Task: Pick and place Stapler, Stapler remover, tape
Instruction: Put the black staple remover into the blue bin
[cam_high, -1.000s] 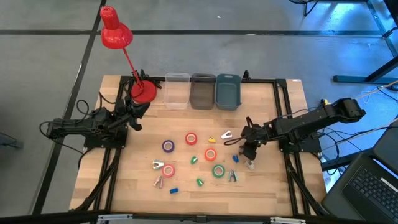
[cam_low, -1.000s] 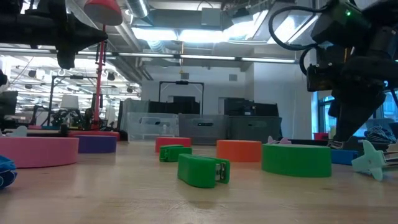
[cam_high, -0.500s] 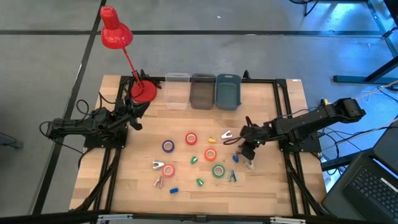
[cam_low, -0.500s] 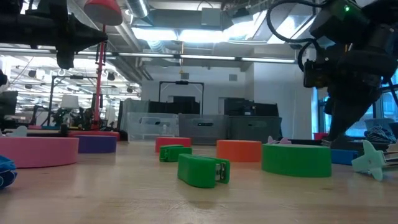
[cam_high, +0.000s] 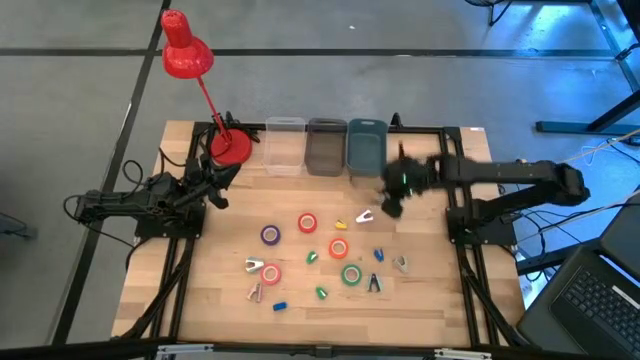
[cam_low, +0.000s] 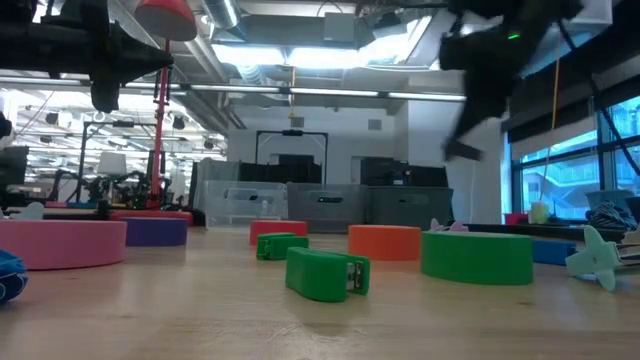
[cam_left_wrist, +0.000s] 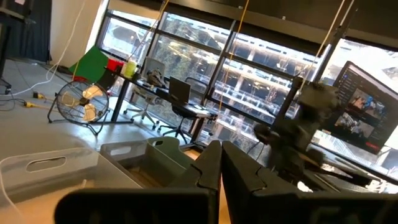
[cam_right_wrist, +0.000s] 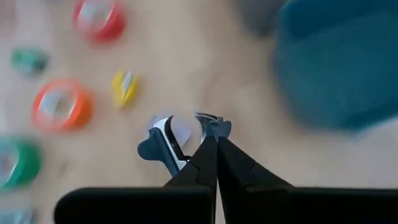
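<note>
Tape rolls lie mid-table: purple (cam_high: 270, 234), red (cam_high: 307, 222), orange (cam_high: 338, 247), green (cam_high: 350, 273) and pink (cam_high: 270, 272). Small staplers lie among them, such as the green one (cam_low: 327, 272) and the yellow one (cam_high: 340, 224). A grey stapler remover (cam_high: 400, 263) rests flat near the right, and a white one (cam_high: 362, 215) lies farther back. My right gripper (cam_high: 392, 207) hangs shut in the air just right of the white remover (cam_right_wrist: 163, 144), in front of the blue bin, with a dark-handled stapler remover between its fingers. My left gripper (cam_high: 215, 185) is shut and parked at the table's left.
Three bins stand in a row at the far edge: clear (cam_high: 285, 146), grey (cam_high: 326, 146) and blue (cam_high: 366, 146). A red desk lamp (cam_high: 187, 55) stands at the far left corner. More removers (cam_high: 252, 264) (cam_high: 374, 284) and a blue stapler (cam_high: 378, 254) lie about.
My right gripper has risen from just above the grey stapler remover near the table's right and swung toward the far edge, up to the blue bin. The grey remover lies where it was. My right gripper has lifted a dark-handled stapler remover off the table; no other object has moved.
</note>
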